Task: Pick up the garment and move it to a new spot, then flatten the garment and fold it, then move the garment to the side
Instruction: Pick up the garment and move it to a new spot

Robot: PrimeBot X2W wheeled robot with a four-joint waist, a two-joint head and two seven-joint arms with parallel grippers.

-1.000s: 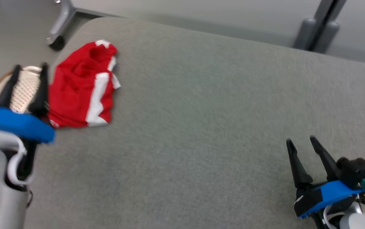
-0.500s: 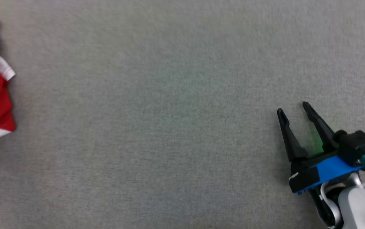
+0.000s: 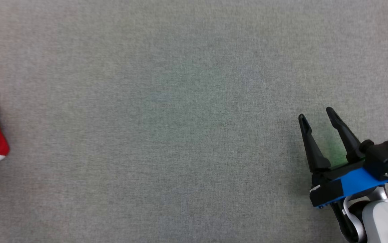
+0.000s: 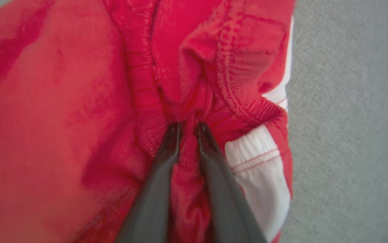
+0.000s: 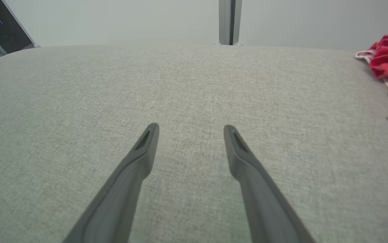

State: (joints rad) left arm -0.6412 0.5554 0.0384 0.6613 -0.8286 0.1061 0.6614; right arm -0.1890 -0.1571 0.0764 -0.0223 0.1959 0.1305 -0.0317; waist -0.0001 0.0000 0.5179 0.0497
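Pickup is under way: the left hand pinches a fold of the red garment at the left edge of the table, the right hand hovers wide open, and the next move is probably a clean lift.

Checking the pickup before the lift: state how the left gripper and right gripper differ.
The left gripper has its jaws nearly together, pinching a fold of the red garment; the right gripper has its jaws spread wide, holding nothing. The left gripper is pressed into fabric; the right gripper is over bare grey surface, apart from any cloth. Both have long dark fingers.
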